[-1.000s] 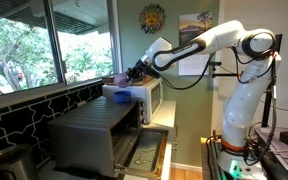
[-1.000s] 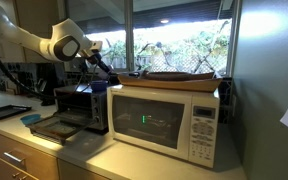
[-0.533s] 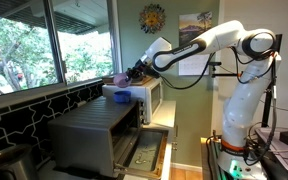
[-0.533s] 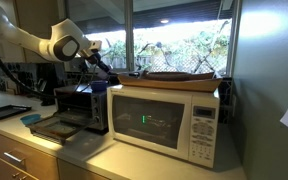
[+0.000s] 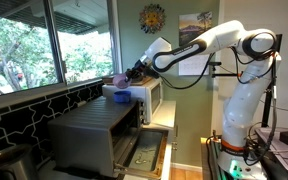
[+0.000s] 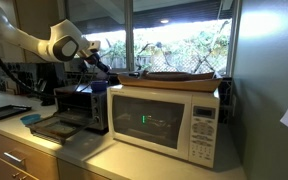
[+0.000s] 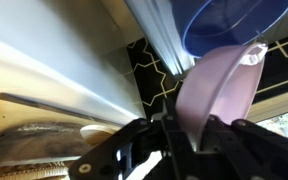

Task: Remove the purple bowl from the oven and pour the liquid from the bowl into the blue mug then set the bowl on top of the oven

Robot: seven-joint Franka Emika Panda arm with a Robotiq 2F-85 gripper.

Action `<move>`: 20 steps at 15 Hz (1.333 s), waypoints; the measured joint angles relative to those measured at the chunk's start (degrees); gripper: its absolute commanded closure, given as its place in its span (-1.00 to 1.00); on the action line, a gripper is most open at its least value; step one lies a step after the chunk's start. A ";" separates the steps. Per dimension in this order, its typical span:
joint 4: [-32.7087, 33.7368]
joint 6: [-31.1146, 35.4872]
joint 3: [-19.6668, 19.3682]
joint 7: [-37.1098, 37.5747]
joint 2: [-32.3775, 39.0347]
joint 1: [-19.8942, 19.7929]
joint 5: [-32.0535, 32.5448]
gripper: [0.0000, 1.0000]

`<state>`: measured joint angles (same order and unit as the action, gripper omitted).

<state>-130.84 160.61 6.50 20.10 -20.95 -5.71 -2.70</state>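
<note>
My gripper (image 5: 132, 72) is shut on the rim of the purple bowl (image 5: 117, 78) and holds it tilted over the blue mug (image 5: 122, 97). The mug stands on the grey box-shaped oven (image 5: 149, 98). In the wrist view the lavender bowl (image 7: 222, 88) sits between my fingers (image 7: 189, 140), its edge right at the open mouth of the blue mug (image 7: 234, 25). No liquid is visible. The grey oven (image 5: 94, 130) stands below with its door (image 5: 149, 155) dropped open. My gripper also shows in an exterior view (image 6: 104, 70) above the grey oven (image 6: 84, 105).
A white microwave (image 6: 169, 118) fills the counter beside the grey oven, with a flat dish (image 6: 179, 75) on top. Windows run behind the counter. A black tiled wall (image 7: 154, 70) is close behind the mug. A dark tray (image 6: 6, 112) lies on the counter.
</note>
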 measured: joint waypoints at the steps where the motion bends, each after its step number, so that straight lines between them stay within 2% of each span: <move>1: -0.05 0.01 0.09 -0.03 0.00 0.00 0.07 0.92; 20: -0.33 4.50 0.50 -2.37 -0.01 -0.10 6.12 0.92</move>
<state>-131.17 165.11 7.00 17.73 -20.96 -5.81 3.43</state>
